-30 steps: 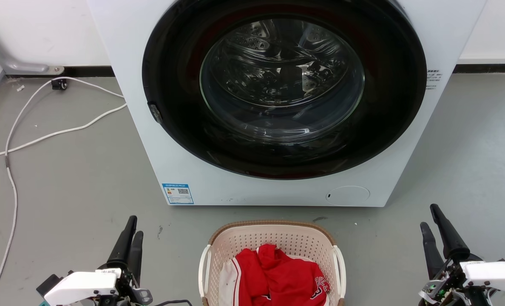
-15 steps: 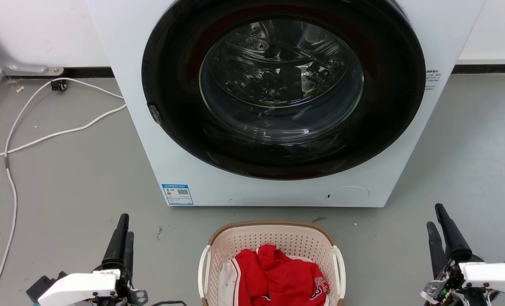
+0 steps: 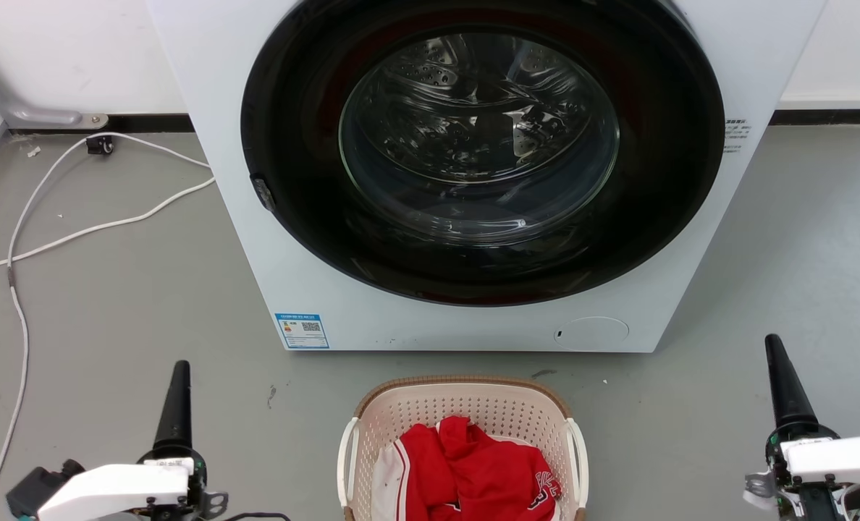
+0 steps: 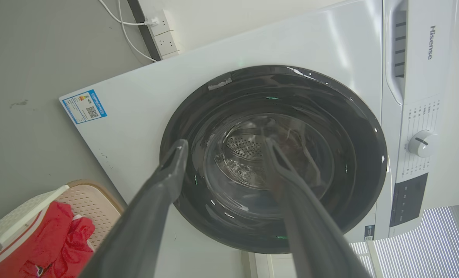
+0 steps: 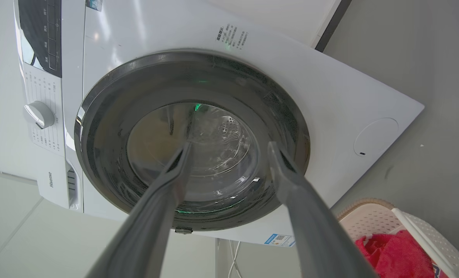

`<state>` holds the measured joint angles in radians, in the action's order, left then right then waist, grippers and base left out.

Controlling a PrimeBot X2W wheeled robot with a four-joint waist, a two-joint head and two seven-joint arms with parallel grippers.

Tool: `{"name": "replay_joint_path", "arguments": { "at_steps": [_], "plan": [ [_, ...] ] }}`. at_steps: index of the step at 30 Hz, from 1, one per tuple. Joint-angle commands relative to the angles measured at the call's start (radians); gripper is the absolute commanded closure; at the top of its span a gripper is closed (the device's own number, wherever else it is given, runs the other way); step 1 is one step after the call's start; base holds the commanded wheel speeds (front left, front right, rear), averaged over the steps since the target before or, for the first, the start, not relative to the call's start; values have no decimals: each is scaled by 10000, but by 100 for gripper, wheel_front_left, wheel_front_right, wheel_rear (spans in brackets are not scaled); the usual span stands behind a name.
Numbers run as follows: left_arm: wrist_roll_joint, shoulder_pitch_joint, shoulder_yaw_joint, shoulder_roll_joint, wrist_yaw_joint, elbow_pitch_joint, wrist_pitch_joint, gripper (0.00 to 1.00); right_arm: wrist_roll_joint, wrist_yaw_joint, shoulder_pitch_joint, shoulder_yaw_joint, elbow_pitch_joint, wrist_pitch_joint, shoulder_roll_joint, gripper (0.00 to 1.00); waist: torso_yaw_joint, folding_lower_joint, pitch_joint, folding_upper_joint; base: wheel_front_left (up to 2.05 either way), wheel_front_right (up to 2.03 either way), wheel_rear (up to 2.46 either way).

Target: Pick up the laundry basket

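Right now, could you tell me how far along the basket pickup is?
Done: nothing; the laundry basket rests on the floor before the washing machine. In hand: the left hand and right hand flank it, open, touching nothing. Left: grip its white handles and lift.

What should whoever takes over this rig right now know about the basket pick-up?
Left gripper: open, empty, off to the basket's left, not touching it.
Right gripper: open, empty, off to its right, not touching it.
Basket: on the floor in front of the washer, red clothes inside.
Done: nothing gripped yet.
Left: bring both grippers in to the side handles, close, lift.
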<state>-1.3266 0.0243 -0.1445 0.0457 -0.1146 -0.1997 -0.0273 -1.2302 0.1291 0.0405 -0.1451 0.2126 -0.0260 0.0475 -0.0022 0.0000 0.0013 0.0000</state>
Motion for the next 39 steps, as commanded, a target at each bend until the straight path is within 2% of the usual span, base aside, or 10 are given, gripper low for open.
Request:
{"name": "replay_joint_path", "arguments": {
  "at_steps": [1, 15, 23, 28, 39],
  "plan": [
    [333, 50, -140, 39, -3, 302, -101, 0, 583, 17, 201, -20, -342, -97, 34, 0, -2, 0, 5, 0, 0, 0, 0],
    [3454, -231, 46, 45, 131, 1575, -589, 0, 4757, 19, -10, 501, -2069, -582, 36, 0, -5, 0, 37, 0, 0, 0, 0],
    [5464, -400, 397, 45, 179, 2354, -835, 0, 6173, 20, -126, 716, -2515, -834, 37, 0, 4, 0, 55, 0, 0, 0, 0],
    [6879, -469, 734, 46, 379, 2786, -981, 0, 7043, 21, -242, 856, -2685, -983, 38, 0, -5, 0, 55, 0, 0, 0, 0],
    [8635, -602, 1385, 187, 445, 3123, -1254, 0, 8557, 21, -418, 1017, -2686, -1261, 40, 0, -62, 0, 98, 0, 0, 0, 0]
  ]
}}
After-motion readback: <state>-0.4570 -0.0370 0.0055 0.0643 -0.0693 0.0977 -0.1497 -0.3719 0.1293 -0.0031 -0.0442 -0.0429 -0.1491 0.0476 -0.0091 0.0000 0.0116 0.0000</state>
